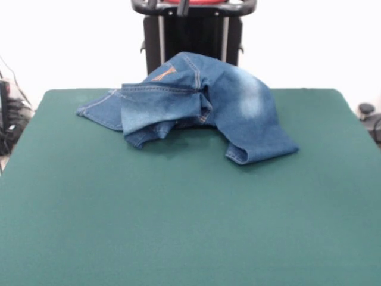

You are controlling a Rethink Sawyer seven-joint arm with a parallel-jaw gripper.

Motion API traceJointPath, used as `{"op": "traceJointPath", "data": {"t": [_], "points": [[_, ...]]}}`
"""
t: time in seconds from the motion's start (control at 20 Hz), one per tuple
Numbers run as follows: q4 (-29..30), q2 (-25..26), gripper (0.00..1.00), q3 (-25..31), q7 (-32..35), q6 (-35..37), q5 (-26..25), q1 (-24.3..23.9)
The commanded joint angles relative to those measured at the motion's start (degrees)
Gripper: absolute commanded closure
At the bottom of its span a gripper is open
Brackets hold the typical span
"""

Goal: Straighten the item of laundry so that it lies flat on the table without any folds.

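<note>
A pair of small blue denim jeans (pixel 196 104) lies crumpled at the far middle of the dark green table (pixel 178 214), close to the robot's pedestal. The cloth is bunched and humped, with one part folded over the front and orange-tan stitching showing near the top. One hemmed leg reaches down to the right, another part spreads to the left. A faded pale patch shows on the right side. The gripper's fingers show at the top edge of the front view.
The robot's black pedestal (pixel 193 36) stands behind the table's far edge, right behind the jeans. Dark cables and gear lie off the table at the left edge (pixel 9 113) and the right edge (pixel 369 116).
</note>
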Motion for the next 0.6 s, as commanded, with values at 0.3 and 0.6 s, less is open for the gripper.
{"op": "traceJointPath", "data": {"t": [0.3, 0.6], "points": [[2.24, -2.31, 0.00, 16.16, 3.77, 18.70, 16.03, -0.92], [4.38, -5.66, 0.00, 22.10, -5.04, 23.43, 22.99, -3.39]]}}
